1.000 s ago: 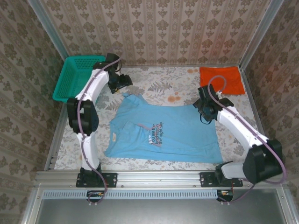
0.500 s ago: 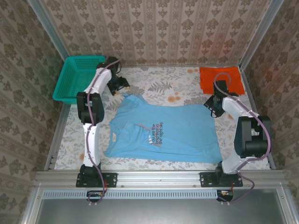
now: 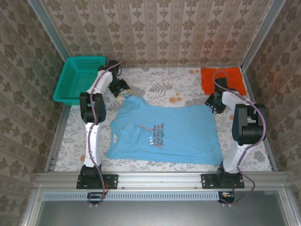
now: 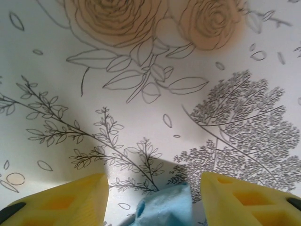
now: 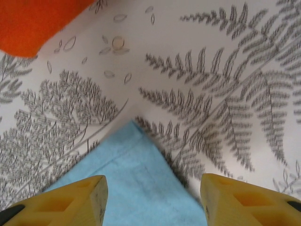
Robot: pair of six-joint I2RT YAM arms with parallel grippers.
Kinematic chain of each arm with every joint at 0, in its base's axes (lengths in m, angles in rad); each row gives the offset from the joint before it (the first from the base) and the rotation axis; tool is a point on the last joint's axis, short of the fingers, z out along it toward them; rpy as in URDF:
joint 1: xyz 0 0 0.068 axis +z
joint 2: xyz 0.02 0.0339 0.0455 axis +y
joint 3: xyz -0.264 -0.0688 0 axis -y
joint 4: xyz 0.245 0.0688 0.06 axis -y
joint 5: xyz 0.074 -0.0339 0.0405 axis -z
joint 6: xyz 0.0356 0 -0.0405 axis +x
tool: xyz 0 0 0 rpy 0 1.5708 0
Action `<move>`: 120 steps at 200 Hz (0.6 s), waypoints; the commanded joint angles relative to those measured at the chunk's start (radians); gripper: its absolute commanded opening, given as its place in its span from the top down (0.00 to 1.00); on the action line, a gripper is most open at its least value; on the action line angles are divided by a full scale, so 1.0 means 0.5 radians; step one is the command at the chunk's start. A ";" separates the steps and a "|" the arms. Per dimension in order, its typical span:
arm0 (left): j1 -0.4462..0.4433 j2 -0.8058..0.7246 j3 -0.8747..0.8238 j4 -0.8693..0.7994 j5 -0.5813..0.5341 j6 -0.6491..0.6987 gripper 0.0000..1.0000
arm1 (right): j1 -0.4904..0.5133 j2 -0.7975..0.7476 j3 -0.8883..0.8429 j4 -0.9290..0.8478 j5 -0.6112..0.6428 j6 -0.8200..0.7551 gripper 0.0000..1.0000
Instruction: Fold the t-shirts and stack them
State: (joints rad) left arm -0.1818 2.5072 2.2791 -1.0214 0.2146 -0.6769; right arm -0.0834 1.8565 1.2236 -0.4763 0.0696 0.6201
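Observation:
The light blue t-shirt (image 3: pixel 164 132) lies spread flat in the middle of the table, its print facing up. My left gripper (image 3: pixel 123 92) is at its far left corner. In the left wrist view that gripper (image 4: pixel 154 197) is open, with the tip of the blue cloth (image 4: pixel 164 205) between the yellow fingers (image 4: pixel 61 200) and untouched by either. My right gripper (image 3: pixel 214 104) is at the far right corner. It stands open (image 5: pixel 153 197) over the flat blue corner (image 5: pixel 141 179). The orange-red t-shirt (image 3: pixel 223 80) lies folded at the back right, and its edge (image 5: pixel 33 21) appears in the right wrist view.
A teal mesh basket (image 3: pixel 77 77) stands at the back left, close behind the left arm. Patterned walls close in the table on three sides. The floral table cover (image 3: pixel 160 84) lies bare between the two grippers.
The right gripper has swung right and back to the blue shirt's far right corner. The left gripper has settled at the far left corner. Both pairs of jaws have narrowed somewhat.

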 commanded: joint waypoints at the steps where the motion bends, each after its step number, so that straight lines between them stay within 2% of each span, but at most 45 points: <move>1: 0.001 0.058 0.040 -0.011 0.043 -0.001 0.45 | -0.026 0.098 0.129 -0.008 -0.018 -0.124 0.44; 47: 0.008 0.102 0.050 0.014 0.114 -0.003 0.46 | -0.027 0.322 0.328 -0.035 -0.123 -0.176 0.50; 88: 0.002 0.103 0.044 -0.016 0.066 0.013 0.46 | -0.027 0.431 0.441 -0.085 -0.151 -0.163 0.58; 120: -0.011 0.103 0.040 -0.008 0.044 0.016 0.53 | -0.024 0.461 0.450 -0.100 -0.185 -0.136 0.65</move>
State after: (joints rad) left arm -0.1806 2.5248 2.2848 -1.0176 0.2359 -0.6762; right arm -0.0982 2.0560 1.4322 -0.4965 0.0086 0.5495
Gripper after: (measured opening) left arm 0.493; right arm 0.368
